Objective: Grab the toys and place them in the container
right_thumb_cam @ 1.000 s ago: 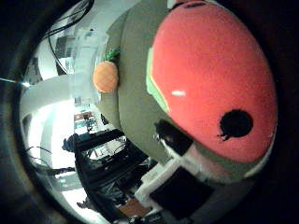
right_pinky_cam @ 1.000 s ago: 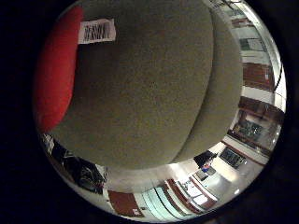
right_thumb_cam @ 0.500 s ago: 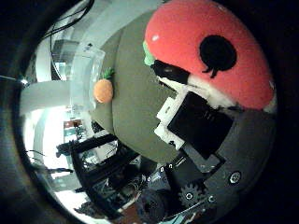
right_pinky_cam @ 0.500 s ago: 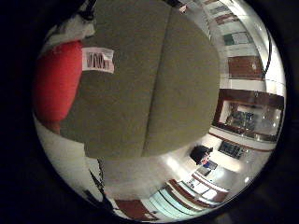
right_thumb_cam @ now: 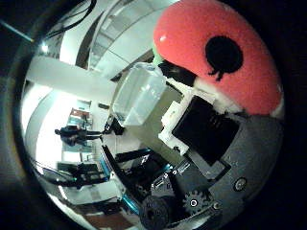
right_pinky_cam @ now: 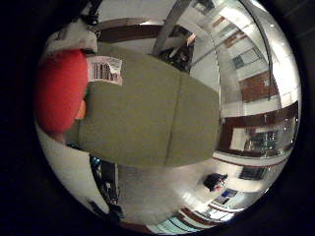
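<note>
A red plush toy (right_thumb_cam: 197,34) with a black spot (right_thumb_cam: 224,53) fills much of the right thumb side palm view, pressed close to the palm. My right hand (right_thumb_cam: 206,134) is curled against it, a white and black finger lying along its underside. In the right little finger side palm view the toy's red side (right_pinky_cam: 59,88) shows with a white barcode tag (right_pinky_cam: 103,69). A clear plastic container (right_thumb_cam: 142,91) shows beyond the toy, away from the hand. An olive-green surface (right_pinky_cam: 148,118) lies below the hand at some distance.
Past the edges of the olive-green surface there is room floor and furniture, with dark stands and equipment (right_thumb_cam: 125,168) below the container.
The whole picture has shifted: the hand has turned and drawn away from the olive-green surface with the red toy still against the palm. The orange toy is now only partly in view. The clear container has come into view.
</note>
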### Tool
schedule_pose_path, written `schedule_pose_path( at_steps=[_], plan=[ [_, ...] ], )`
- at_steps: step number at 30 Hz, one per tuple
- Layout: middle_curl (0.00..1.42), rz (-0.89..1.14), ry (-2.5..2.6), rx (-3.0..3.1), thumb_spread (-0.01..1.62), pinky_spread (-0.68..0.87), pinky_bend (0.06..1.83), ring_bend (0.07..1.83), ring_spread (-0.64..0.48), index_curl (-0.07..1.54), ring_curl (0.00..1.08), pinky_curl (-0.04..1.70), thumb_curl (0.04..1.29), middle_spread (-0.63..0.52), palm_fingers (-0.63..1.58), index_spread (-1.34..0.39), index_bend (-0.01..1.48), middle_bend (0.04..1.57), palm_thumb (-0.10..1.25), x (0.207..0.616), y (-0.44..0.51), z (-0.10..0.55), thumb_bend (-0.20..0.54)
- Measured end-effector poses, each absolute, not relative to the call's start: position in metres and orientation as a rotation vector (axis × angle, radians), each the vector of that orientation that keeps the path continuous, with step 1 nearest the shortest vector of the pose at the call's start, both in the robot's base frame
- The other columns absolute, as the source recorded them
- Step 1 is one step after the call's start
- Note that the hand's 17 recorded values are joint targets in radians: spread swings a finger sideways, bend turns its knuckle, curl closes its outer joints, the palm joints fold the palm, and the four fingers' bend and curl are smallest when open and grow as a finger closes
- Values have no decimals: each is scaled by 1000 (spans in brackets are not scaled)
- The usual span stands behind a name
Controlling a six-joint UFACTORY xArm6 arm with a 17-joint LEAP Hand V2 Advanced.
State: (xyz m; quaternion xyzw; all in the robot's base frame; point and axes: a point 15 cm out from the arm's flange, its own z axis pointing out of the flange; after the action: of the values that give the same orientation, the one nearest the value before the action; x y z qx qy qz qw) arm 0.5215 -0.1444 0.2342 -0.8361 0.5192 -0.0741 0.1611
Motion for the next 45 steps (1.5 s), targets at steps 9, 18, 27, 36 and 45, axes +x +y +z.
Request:
schedule_pose_path(
  at_steps=[9,18,27,36,45],
  plan=[
    [742,-156,1248,-2456,1124,-177,1489,1304,-244,884,836,684,558,-125,1099,-238,1110,1357,986,503,47,239,-20],
    [681,-140,1070,-2502,1091,-298,1318,1229,-230,825,727,625,497,-160,841,-330,716,1134,843,477,156,209,-26],
    [378,-130,880,-2569,1068,263,783,526,80,490,378,383,419,-49,-123,-491,355,394,729,457,231,194,-31],
    [305,-115,806,-2595,1037,410,602,336,210,317,280,252,370,84,-34,-511,156,181,675,446,257,193,-26],
    [314,-231,953,-2594,1036,403,565,321,185,283,270,204,350,53,12,-440,162,204,646,484,165,199,-26]
  ],
)
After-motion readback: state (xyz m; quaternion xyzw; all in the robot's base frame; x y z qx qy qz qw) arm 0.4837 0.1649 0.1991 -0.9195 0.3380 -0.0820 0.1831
